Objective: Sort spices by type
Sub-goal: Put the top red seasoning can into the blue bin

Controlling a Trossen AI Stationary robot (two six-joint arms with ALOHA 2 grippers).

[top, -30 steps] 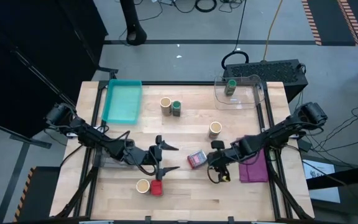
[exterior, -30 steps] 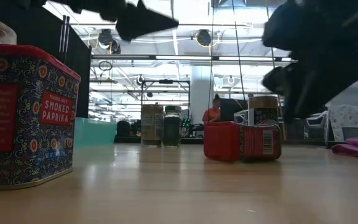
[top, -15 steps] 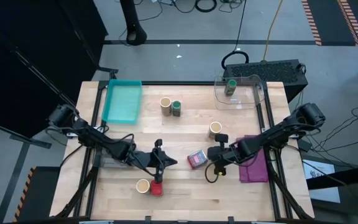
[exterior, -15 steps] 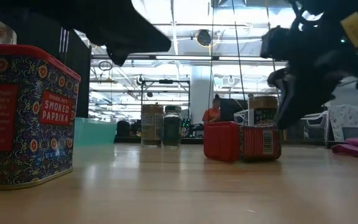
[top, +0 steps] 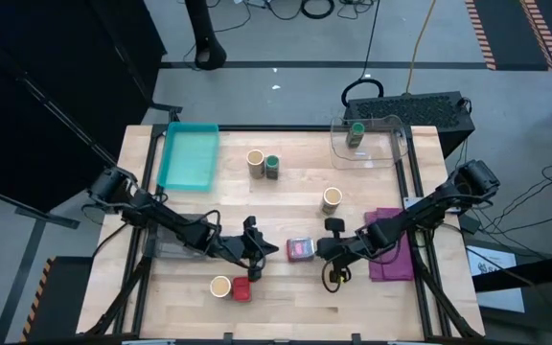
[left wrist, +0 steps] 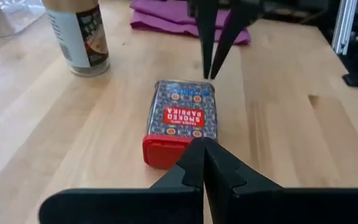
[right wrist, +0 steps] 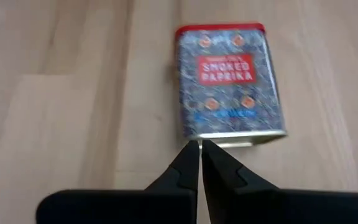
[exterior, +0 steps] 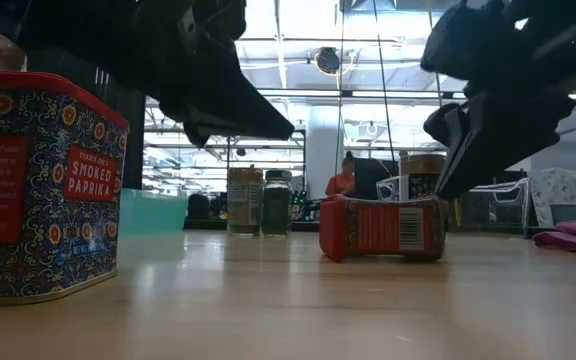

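Seen from above: a paprika tin (top: 301, 249) lying on its side on the wooden table (top: 286, 206), taken here as the landmark. Just to its left the left gripper (top: 262, 251), fingers pressed together and empty; just to its right the right gripper (top: 320, 249), also closed on nothing. Beyond the tin, a tan jar (top: 332, 199); further back a second tan jar (top: 255, 162) touching a green-lidded jar (top: 272, 167), with a teal tray (top: 189, 156) left of that pair. Nearer the front than the tin, a third tan jar (top: 220, 286) beside a red tin (top: 241, 288). From table height: the lying tin (exterior: 381, 228) between the two dark grippers – only the right one touching it. From the left wrist: closed fingertips (left wrist: 201, 152) just short of the tin's red lid (left wrist: 164, 150), purple cloth (left wrist: 166, 17) behind. From the right wrist: closed fingertips (right wrist: 199, 151) at the tin's base (right wrist: 234, 137) – contact not clear.
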